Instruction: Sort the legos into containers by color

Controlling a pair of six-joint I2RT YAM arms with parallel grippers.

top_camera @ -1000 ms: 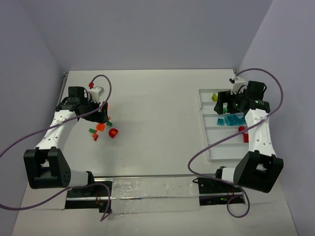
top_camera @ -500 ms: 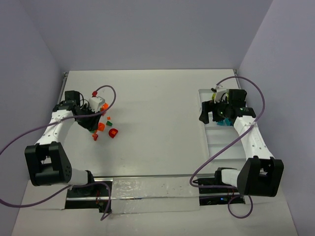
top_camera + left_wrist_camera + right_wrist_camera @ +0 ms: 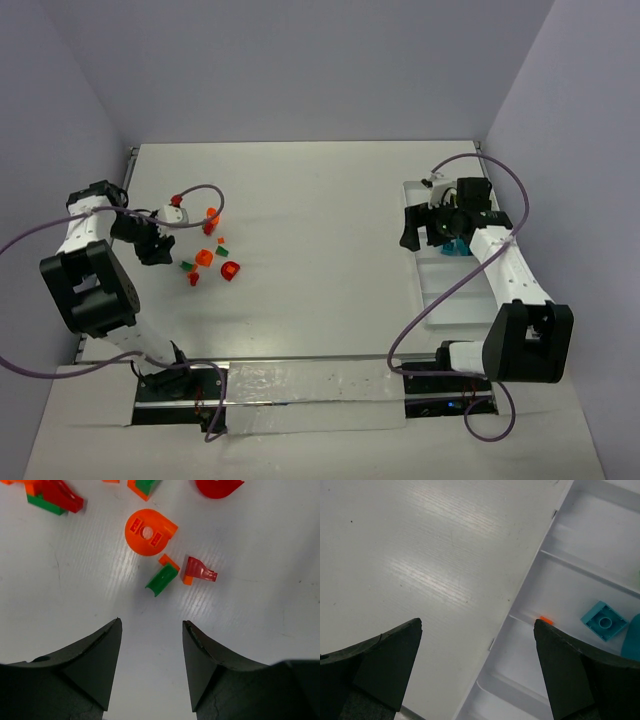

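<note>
My left pincer now sits pulled back left of the legos, jaws narrower and empty. My right pincer, no longer over the tray's middle, now straddles its left rim and the counter.

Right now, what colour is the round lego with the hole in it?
The round lego is orange, clearest in the left wrist view.

The left arm folds back toward the far left. The left gripper points down, jaws partly apart with nothing between them. The right arm reaches forward. The right gripper faces down, spread wide and empty.
</note>
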